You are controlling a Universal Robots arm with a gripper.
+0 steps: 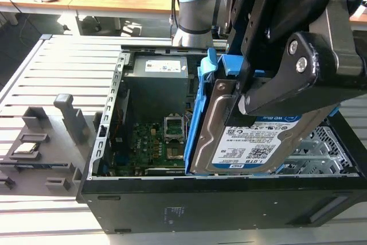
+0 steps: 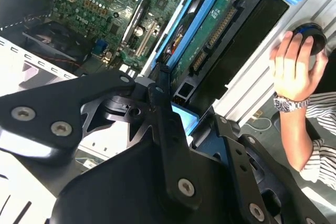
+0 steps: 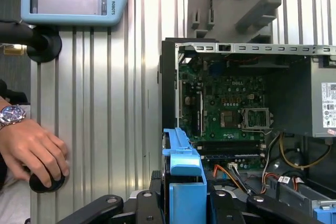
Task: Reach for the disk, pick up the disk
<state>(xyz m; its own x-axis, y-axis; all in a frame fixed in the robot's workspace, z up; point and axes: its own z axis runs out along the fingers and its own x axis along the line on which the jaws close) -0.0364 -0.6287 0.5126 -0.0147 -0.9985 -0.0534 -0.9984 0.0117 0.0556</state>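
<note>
1. The disk (image 1: pixel 213 136) is being held tilted on edge above the open computer case (image 1: pixel 172 210), at about four o'clock in the exterior view. Its blue bracket (image 1: pixel 198 107) is facing the motherboard (image 1: pixel 155 142).
2. The pincer (image 1: pixel 245 97) is being pressed together on the disk's upper end. In the first wrist view the bracket (image 3: pixel 184 182) is being pinched between the black fingers (image 3: pixel 233 203).
3. As a judgement, the pick is being done well if the grip is being kept square on the bracket and metal body. The disk should be drawn straight along its own tilt, so that the case wall and cables are not being scraped.
4. A white-and-blue printed label (image 1: pixel 252 144) is being shown on the disk's face, and a white label (image 1: pixel 165 67) on the power supply at twelve o'clock. Their wording is not being transcribed.
5. A person's hand (image 3: pixel 31 148) is being rested on a black knob (image 3: pixel 46 182) on the slatted desk (image 1: pixel 63 67).
</note>
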